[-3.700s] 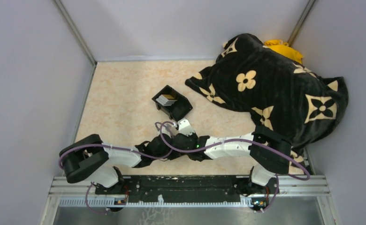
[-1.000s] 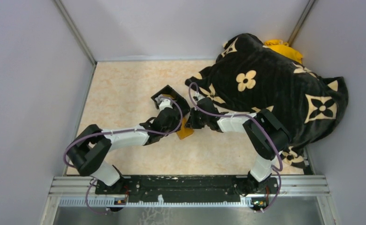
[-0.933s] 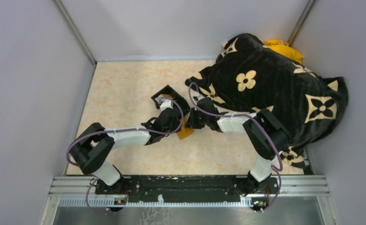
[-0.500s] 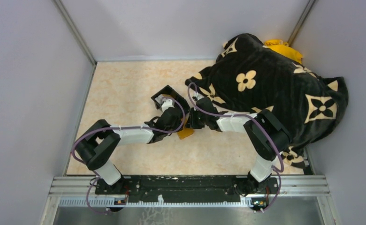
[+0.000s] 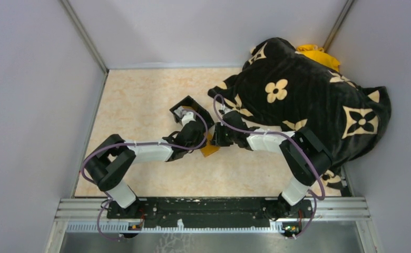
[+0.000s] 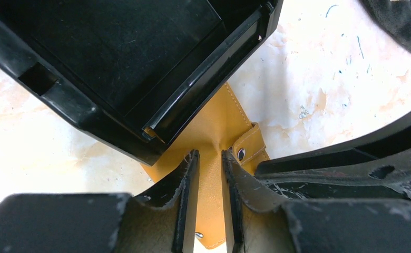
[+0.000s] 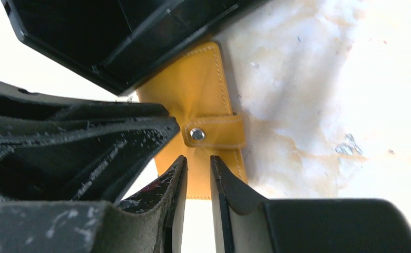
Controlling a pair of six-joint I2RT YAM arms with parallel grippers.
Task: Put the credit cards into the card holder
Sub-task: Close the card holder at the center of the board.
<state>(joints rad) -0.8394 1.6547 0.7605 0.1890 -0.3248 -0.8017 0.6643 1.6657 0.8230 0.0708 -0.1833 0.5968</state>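
Note:
The orange-tan card holder (image 5: 209, 150) lies closed on the table, its far end tucked by the black box (image 5: 188, 100). In the left wrist view my left gripper (image 6: 209, 154) has its jaws a narrow gap apart, over the holder (image 6: 214, 124) beside its snap tab (image 6: 251, 145). My right gripper (image 7: 198, 159) has narrowly gapped jaws over the holder's (image 7: 193, 84) near end, below the tab (image 7: 214, 132); whether it grips is unclear. A pale patch of credit cards (image 5: 182, 111) shows in the box, mostly hidden by my left wrist.
The black open-topped box (image 6: 114, 52) stands right against the holder and both grippers. A large black blanket with cream flowers (image 5: 309, 95) covers the right side, with a yellow item (image 5: 316, 52) behind it. Grey walls enclose the table on the left, back and right.
Since 3.7 s ago both arms moved from the table's front centre up to the box, uncovering the holder. In the last second the left arm moved slightly to the right and about as much of the holder shows.

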